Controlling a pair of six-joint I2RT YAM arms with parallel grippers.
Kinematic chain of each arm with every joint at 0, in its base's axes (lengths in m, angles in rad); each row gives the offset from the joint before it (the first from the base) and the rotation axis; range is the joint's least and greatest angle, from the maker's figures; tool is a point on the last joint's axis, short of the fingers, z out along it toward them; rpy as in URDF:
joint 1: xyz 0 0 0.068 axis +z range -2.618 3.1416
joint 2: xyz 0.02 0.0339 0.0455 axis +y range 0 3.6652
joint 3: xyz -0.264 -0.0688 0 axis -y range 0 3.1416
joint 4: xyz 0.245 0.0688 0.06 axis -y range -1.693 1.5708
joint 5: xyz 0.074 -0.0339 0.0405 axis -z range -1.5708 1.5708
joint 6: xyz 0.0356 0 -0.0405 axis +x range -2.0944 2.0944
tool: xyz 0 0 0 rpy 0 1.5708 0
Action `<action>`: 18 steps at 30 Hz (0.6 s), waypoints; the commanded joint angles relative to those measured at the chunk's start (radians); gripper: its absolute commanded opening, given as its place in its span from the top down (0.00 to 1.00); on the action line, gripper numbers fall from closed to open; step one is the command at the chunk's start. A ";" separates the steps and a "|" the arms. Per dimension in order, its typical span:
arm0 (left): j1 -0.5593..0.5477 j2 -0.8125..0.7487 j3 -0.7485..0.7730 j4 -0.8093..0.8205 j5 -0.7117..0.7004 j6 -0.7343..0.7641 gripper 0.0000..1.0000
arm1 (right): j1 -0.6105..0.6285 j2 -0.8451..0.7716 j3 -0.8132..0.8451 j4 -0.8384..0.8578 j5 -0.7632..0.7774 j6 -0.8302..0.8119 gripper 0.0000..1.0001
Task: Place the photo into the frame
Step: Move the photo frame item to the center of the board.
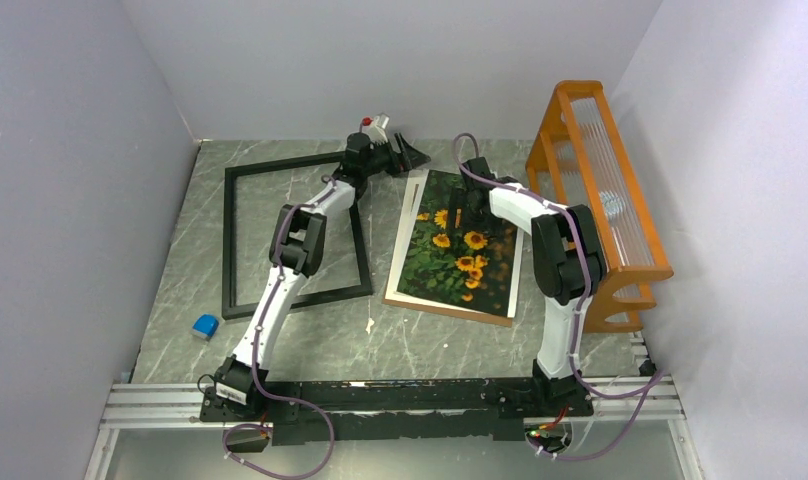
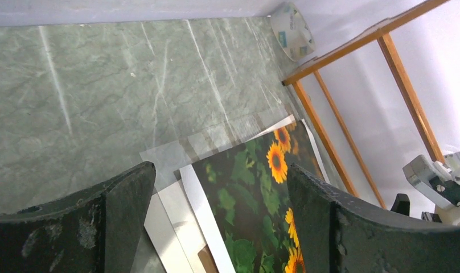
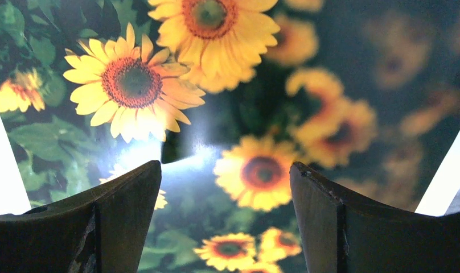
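The photo (image 1: 455, 250), a print of yellow sunflowers on dark green, lies flat right of centre on a white mat sheet (image 2: 172, 209) and a brown backing board (image 1: 442, 309). The frame (image 1: 229, 240), thin and black, lies flat to its left. My left gripper (image 1: 412, 155) hovers open above the photo's far left corner, and the left wrist view looks between its fingers (image 2: 222, 193) at the photo (image 2: 250, 187). My right gripper (image 1: 468, 208) is open just above the photo's upper half. The sunflowers (image 3: 136, 85) fill the right wrist view between its spread fingers (image 3: 225, 187).
An orange wooden rack (image 1: 600, 200) stands along the right wall, close to the photo's right edge. A small blue object (image 1: 206, 325) lies near the frame's front left corner. A small white scrap (image 1: 370, 324) lies in front of the frame. Grey walls enclose three sides.
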 commanded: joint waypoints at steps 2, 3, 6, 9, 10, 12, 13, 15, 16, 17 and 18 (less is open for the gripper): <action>-0.032 0.009 -0.014 -0.095 0.073 0.067 0.11 | 0.010 -0.003 -0.056 -0.087 -0.058 0.041 0.14; -0.035 -0.005 -0.026 -0.132 0.061 0.087 0.12 | 0.011 -0.003 -0.055 -0.088 -0.053 0.044 0.14; -0.046 -0.048 -0.045 -0.244 0.031 0.160 0.16 | 0.011 -0.008 -0.052 -0.090 -0.047 0.049 0.14; -0.055 -0.075 -0.037 -0.359 0.003 0.219 0.21 | 0.011 -0.014 -0.058 -0.089 -0.039 0.056 0.14; -0.057 -0.083 -0.031 -0.404 -0.014 0.236 0.22 | 0.010 -0.016 -0.059 -0.089 -0.036 0.055 0.15; -0.063 -0.102 -0.045 -0.460 -0.024 0.275 0.23 | 0.010 -0.021 -0.063 -0.090 -0.032 0.057 0.14; -0.067 -0.113 -0.054 -0.483 -0.033 0.296 0.24 | 0.010 -0.023 -0.065 -0.089 -0.031 0.057 0.15; -0.077 -0.137 -0.072 -0.551 -0.087 0.347 0.27 | 0.010 -0.033 -0.067 -0.088 -0.028 0.059 0.15; -0.081 -0.152 -0.081 -0.601 -0.120 0.372 0.28 | 0.010 -0.038 -0.066 -0.089 -0.027 0.061 0.15; -0.085 -0.162 -0.089 -0.635 -0.150 0.391 0.29 | 0.010 -0.044 -0.063 -0.090 -0.027 0.062 0.15; -0.087 -0.172 -0.100 -0.674 -0.183 0.406 0.31 | 0.010 -0.048 -0.060 -0.090 -0.029 0.064 0.15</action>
